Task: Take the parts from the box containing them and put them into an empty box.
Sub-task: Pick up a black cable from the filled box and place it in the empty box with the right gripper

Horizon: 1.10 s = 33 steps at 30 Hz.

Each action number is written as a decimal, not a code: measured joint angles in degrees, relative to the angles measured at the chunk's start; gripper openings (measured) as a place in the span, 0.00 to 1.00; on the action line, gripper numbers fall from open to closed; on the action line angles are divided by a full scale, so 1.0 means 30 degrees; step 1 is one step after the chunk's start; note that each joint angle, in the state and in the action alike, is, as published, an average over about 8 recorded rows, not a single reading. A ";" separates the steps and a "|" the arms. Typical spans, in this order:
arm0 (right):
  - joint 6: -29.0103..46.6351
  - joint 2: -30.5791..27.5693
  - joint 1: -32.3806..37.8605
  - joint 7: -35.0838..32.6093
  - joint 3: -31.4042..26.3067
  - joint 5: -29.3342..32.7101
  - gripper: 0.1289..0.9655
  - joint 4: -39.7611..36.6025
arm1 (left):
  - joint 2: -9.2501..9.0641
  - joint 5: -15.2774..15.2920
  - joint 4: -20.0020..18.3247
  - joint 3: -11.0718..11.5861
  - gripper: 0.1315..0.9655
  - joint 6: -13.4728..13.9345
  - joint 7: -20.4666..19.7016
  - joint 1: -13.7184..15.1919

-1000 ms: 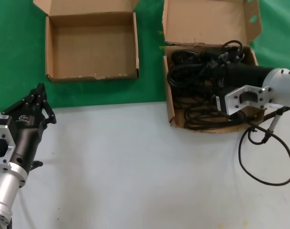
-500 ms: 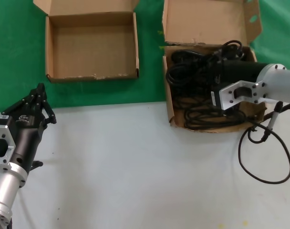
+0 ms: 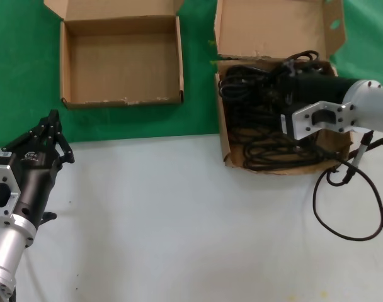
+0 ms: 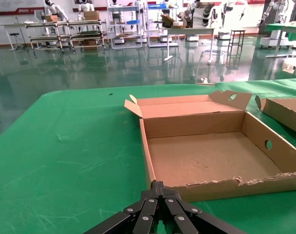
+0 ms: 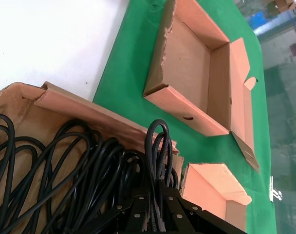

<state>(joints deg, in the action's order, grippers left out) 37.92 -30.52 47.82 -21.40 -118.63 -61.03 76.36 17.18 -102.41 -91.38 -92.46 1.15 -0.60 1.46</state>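
Two boxes sit on the green cloth at the far side, and the move ahead turns on the span between them. The right gripper (image 3: 285, 85) is down inside the box with the tall tabbed lid flap (image 3: 276, 28), and in the right wrist view its fingers (image 5: 155, 207) are clenched on a loop of one coiled power cord (image 5: 157, 146) that rises just ahead of them. The remaining power cords (image 3: 254, 135) lie heaped in that box, their long loops running roughly from 9 to 3 o'clock in the head view. From the held cord, the shallow empty box (image 3: 68, 69) lies toward 9 o'clock, well apart across a strip of bare cloth. My judgement is that the cord must be lifted clear of the near wall before travelling that way. The left gripper (image 3: 51, 129) is nearer the empty box, parked at its 7 o'clock with its fingers (image 4: 160, 207) closed together on nothing.
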 joint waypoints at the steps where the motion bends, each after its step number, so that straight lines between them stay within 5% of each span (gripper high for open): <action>1: 0.0031 -0.0083 -0.0077 0.0124 0.0083 0.0018 0.07 0.0200 | 0.0000 0.0000 0.0000 0.0000 0.02 0.0000 0.0000 0.0000; 13: 0.1592 -0.1234 -0.0720 0.3501 0.1744 0.1372 0.05 0.5178 | 0.0000 0.0000 0.0000 0.0000 0.02 0.0000 0.0000 0.0000; 20: 0.2323 -0.0113 0.0428 0.4736 0.1880 0.2403 0.05 0.7030 | 0.0000 0.0000 0.0000 0.0000 0.02 0.0000 0.0000 0.0000; 33: 0.0702 0.5008 0.2831 0.3078 -0.0386 0.3541 0.05 0.3873 | 0.0000 0.0000 0.0000 0.0000 0.02 0.0000 0.0000 0.0000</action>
<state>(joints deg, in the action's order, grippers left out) 40.02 -15.50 56.31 -12.17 -119.78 -50.41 87.98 17.18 -102.41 -91.38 -92.46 1.15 -0.60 1.46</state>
